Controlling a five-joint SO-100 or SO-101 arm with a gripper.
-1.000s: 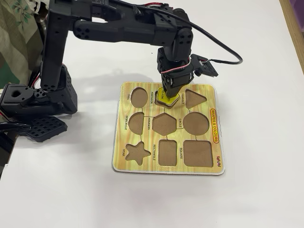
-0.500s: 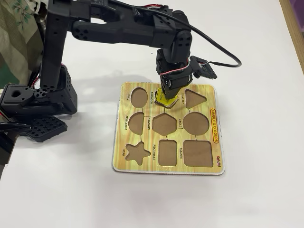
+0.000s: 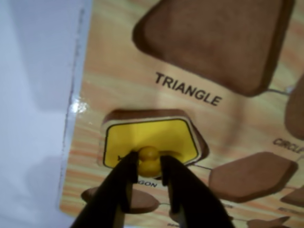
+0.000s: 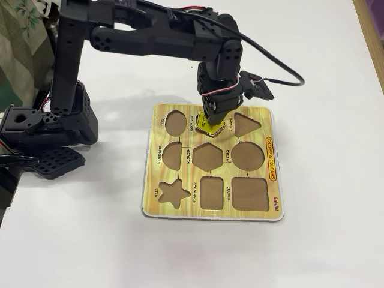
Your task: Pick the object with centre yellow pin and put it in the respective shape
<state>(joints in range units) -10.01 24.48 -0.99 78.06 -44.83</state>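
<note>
The yellow pentagon piece (image 3: 151,141) lies in the pentagon recess (image 3: 190,118) of the shape board (image 3: 118,90), low and centre-left in the wrist view. It is not squarely seated: a sliver of brown recess floor shows along its top edge and down its right side, so it sits skewed in the opening. In the fixed view the piece (image 4: 209,126) shows as a small yellow patch in the top row of the board (image 4: 273,207), between the oval recess (image 4: 175,123) to its left and the triangle recess (image 4: 246,123) to its right. Every other recess that can be seen is bare brown: the triangle recess (image 3: 218,38) at the upper right of the wrist view, and in the fixed view the hexagon (image 4: 207,157), circle (image 4: 248,155), star (image 4: 174,193), rectangle (image 4: 211,193) and square (image 4: 249,194).

The gripper (image 3: 148,161) rises from the bottom edge of the wrist view, its two black fingers (image 3: 124,178) drawn narrowly together with the round yellow knob (image 3: 149,156) pinched between their tips. In the fixed view the gripper (image 4: 211,120) points down onto the piece from the arm (image 4: 150,30) reaching in from the upper left.
</note>
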